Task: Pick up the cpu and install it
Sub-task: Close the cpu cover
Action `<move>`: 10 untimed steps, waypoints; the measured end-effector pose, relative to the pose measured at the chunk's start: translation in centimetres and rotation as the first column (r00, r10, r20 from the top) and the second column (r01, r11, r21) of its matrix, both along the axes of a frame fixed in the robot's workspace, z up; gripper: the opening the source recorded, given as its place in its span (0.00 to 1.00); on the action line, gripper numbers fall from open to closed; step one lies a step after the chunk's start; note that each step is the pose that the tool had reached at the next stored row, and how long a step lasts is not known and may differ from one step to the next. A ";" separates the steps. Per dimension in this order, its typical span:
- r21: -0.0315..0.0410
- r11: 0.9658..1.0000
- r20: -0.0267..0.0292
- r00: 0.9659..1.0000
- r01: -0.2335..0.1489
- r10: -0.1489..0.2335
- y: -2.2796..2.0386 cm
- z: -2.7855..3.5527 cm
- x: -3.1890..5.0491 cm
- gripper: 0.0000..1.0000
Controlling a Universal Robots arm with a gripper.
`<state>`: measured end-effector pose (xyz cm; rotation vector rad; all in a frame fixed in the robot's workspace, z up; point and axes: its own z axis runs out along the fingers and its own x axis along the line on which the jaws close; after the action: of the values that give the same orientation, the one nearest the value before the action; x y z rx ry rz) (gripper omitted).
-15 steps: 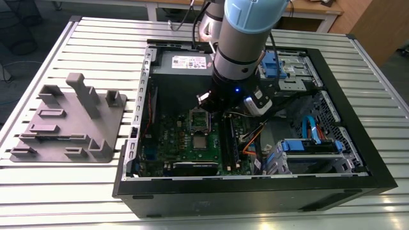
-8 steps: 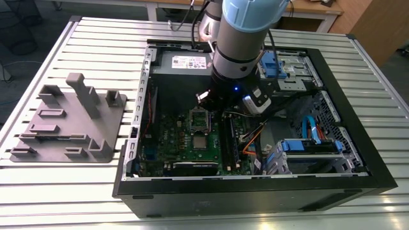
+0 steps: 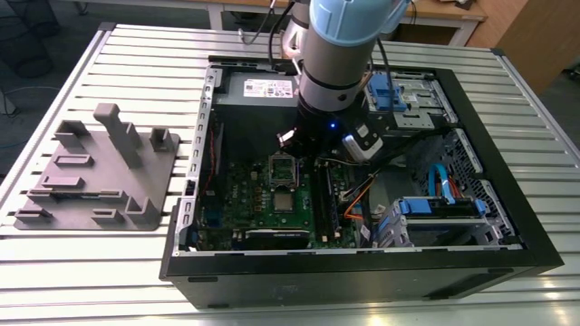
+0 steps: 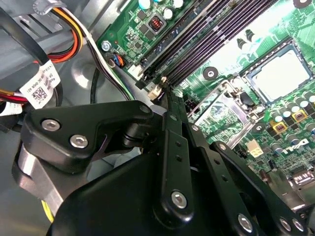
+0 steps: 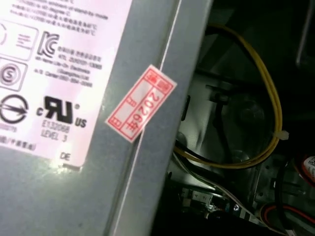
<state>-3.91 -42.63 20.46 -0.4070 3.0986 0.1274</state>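
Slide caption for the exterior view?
Robot arm reaches into the open computer case above the motherboard, cpu lying on the board.

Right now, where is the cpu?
The cpu lies flat on the green board inside the case; on the exterior view's left of the long memory slots, right beside them.

The exterior view looks steeply down into the open case [image 3: 363, 282]. It shares the motherboard [image 3: 272, 204] with the close second wrist view [image 4: 133, 32]; the first wrist view faces the power supply [image 5: 59, 162], very near.
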 end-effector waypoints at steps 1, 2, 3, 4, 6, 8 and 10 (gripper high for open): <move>0.000 1.000 0.001 1.000 -0.001 0.001 0.01 0.00 -0.08 0.11; 0.000 1.000 0.001 1.000 -0.001 0.001 0.02 0.00 -0.16 0.11; 0.000 1.000 0.002 1.000 -0.001 0.001 0.03 -0.01 -0.25 0.11; 0.000 1.000 0.003 1.000 -0.002 0.002 0.05 -0.03 -0.30 0.11; 0.000 1.000 0.005 1.000 -0.004 0.004 0.06 -0.06 -0.32 0.11; 0.000 1.000 0.006 1.000 -0.005 0.005 0.06 -0.09 -0.32 0.11; 0.000 1.000 0.007 1.000 -0.005 0.005 0.08 -0.14 -0.39 0.11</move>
<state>-4.30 -42.55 20.33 -0.4147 3.0907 0.1258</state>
